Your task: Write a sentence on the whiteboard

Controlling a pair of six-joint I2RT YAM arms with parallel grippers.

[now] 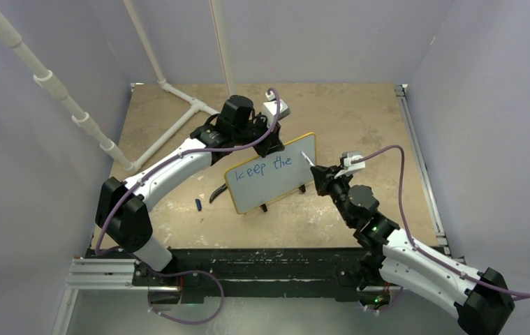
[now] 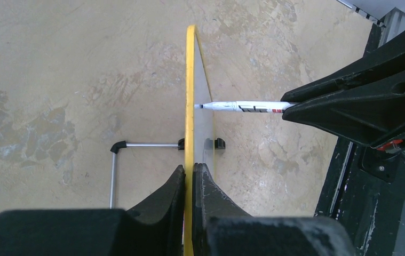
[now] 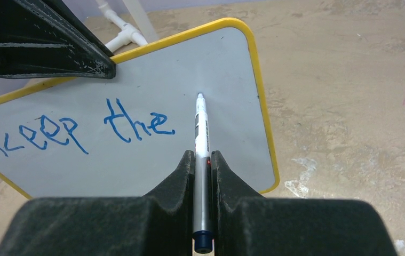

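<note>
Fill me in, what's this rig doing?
The left tool is clamped on the whiteboard at its top edge, holding it upright. The right tool grips a marker whose tip sits at the board face just right of the blue lettering, which reads only "keep the". The sentence looks unfinished.

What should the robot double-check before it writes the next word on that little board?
1. Left tool clamped on the whiteboard at its top edge: ok.
2. Right tool shut on the marker: ok.
3. The marker's tip at the board's face, right of the lettering "keep the": ok, appears to touch.
4. Blank space right of the tip: ok, though narrow.
5. Board's feet flat on the table: cannot tell.
</note>
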